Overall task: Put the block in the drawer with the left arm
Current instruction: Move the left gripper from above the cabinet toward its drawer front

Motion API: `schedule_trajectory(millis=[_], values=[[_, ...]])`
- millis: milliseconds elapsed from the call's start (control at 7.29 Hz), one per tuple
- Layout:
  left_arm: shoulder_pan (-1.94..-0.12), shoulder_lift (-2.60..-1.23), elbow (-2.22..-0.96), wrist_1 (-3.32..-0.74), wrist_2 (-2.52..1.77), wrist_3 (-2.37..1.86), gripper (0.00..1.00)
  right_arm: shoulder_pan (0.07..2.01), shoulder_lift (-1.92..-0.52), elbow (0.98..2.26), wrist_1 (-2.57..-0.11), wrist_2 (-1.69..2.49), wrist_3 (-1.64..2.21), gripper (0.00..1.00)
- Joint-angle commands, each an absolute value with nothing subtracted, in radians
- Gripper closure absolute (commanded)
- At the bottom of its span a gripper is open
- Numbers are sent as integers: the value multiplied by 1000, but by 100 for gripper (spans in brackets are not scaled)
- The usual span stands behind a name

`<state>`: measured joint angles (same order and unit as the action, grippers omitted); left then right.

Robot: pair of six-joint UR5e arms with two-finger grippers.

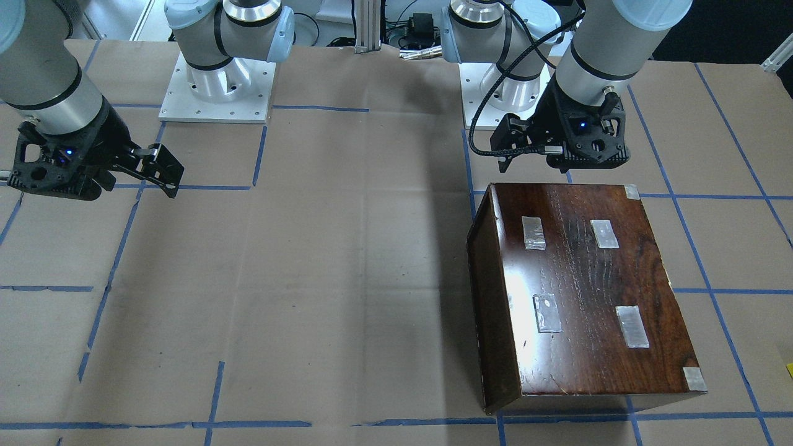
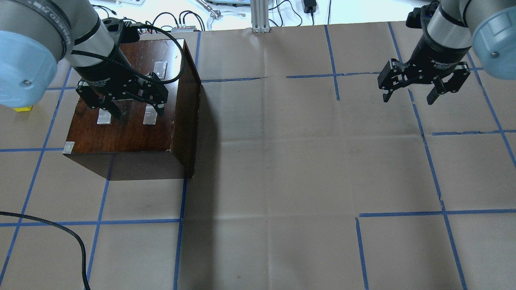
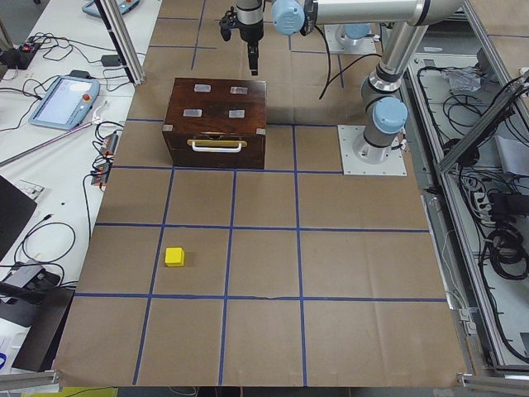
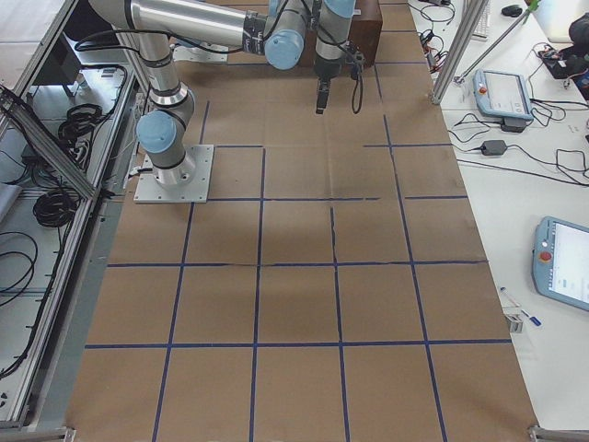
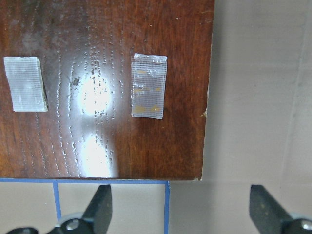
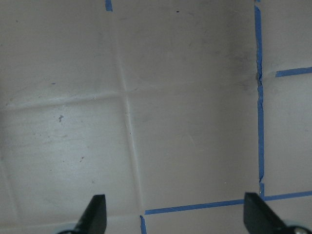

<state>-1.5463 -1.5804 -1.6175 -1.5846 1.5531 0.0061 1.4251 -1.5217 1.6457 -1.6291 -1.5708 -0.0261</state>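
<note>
The yellow block (image 3: 174,256) lies on the brown paper, well away from the box on its drawer-front side; a sliver of it also shows in the overhead view (image 2: 22,108). The glossy dark-brown box (image 2: 129,129) stands with its drawer (image 3: 216,149) closed, the front with a pale handle showing only in the exterior left view. My left gripper (image 2: 137,112) hovers open and empty above the box's taped top (image 5: 97,97), near its robot-side edge. My right gripper (image 2: 408,98) hangs open and empty over bare paper far across the table.
Blue tape lines grid the paper. Both arm bases (image 1: 217,87) stand at the robot's side. A loose black cable (image 2: 60,229) lies at the overhead view's lower left. Teach pendants (image 3: 62,99) and cables lie off the table.
</note>
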Motion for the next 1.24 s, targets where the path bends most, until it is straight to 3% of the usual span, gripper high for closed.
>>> schedule_trajectory(millis=[0, 1098], values=[[-1546, -1580, -1602, -1585, 1542, 6, 1, 1425, -1522, 1646, -1629, -1571, -26, 0], [-1471, -1574, -1592, -1580, 1552, -2, 1, 1425, -1522, 1644, -1629, -1571, -25, 0]])
